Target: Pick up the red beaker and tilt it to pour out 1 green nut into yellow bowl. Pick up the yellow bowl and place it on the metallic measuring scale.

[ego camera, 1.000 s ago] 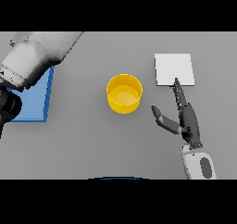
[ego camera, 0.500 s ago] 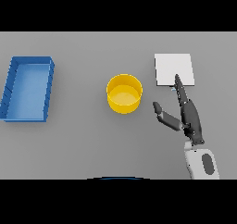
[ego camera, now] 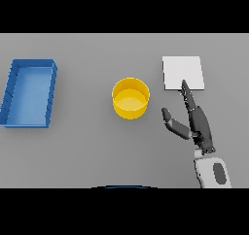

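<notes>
The yellow bowl (ego camera: 130, 98) stands upright at the table's middle; I cannot make out anything inside it. To its right and a little farther back lies the flat pale square of the measuring scale (ego camera: 183, 73). My right hand (ego camera: 198, 124) sits right of the bowl and apart from it, open, with straight fingers pointing away toward the scale's near edge and the thumb held out toward the bowl. No red beaker or green nut shows in the head view. My left hand is out of sight.
A blue rectangular tray (ego camera: 48, 94) lies at the table's left side, with nothing visible in it.
My left arm, which covered the blue tray's upper left a second ago, has withdrawn from view. The right hand has shifted slightly; the bowl has stayed put.
</notes>
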